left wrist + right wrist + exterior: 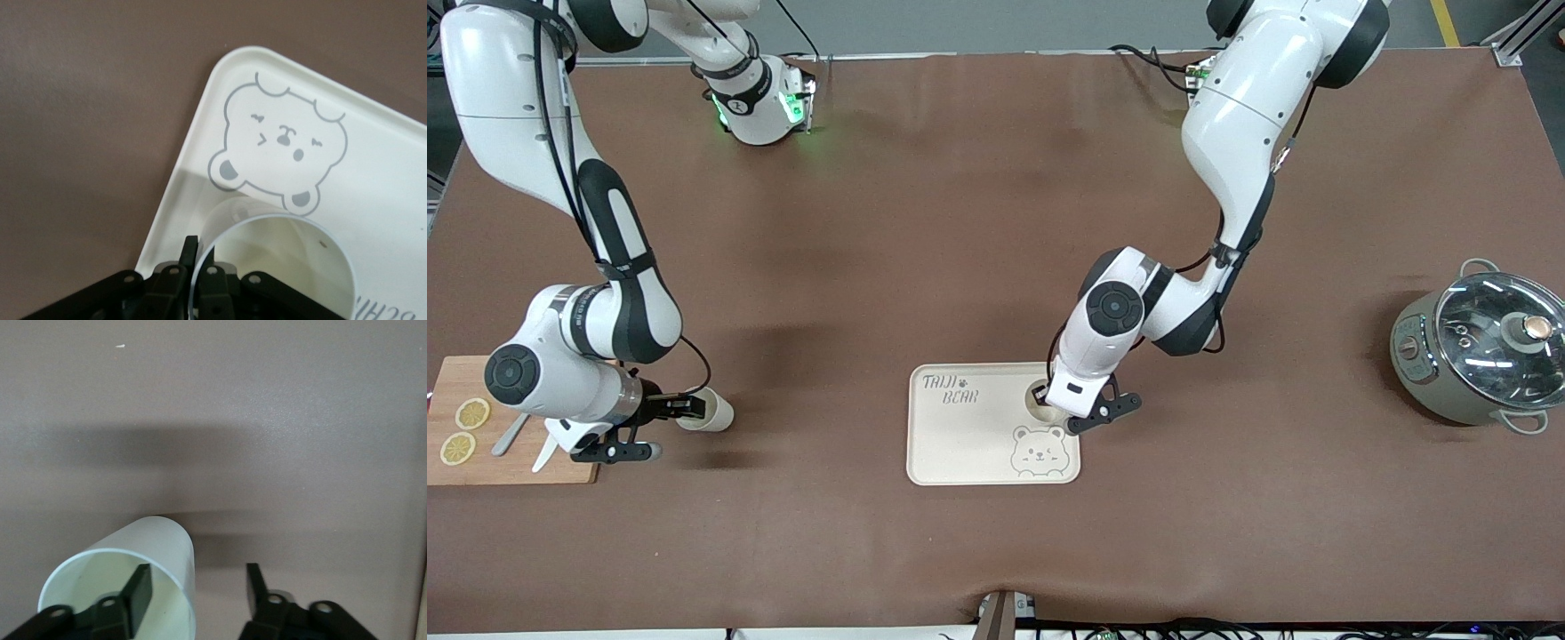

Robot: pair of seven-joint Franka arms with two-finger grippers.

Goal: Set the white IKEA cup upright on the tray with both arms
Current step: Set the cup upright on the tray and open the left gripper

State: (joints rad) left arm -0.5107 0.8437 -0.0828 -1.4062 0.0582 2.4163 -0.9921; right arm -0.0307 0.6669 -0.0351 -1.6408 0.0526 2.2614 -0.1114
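Observation:
A cream-white tray [960,436] with "TAIJI BEAR" lettering and a bear face lies mid-table. A white cup [1040,402] stands upright on the tray's corner toward the left arm's end. My left gripper [1042,397] is shut on its rim. In the left wrist view the cup [287,267] wall sits pinched between the fingers of the gripper [200,250] over the tray [373,153]. A second white cup [713,413] stands upright on the table. My right gripper [694,409] is open. One of its fingers [140,590] is inside that cup [153,550], the other outside.
A wooden cutting board [516,462] with lemon slices and a knife lies at the right arm's end, under the right wrist. A grey pot with a glass lid [1480,351] stands at the left arm's end.

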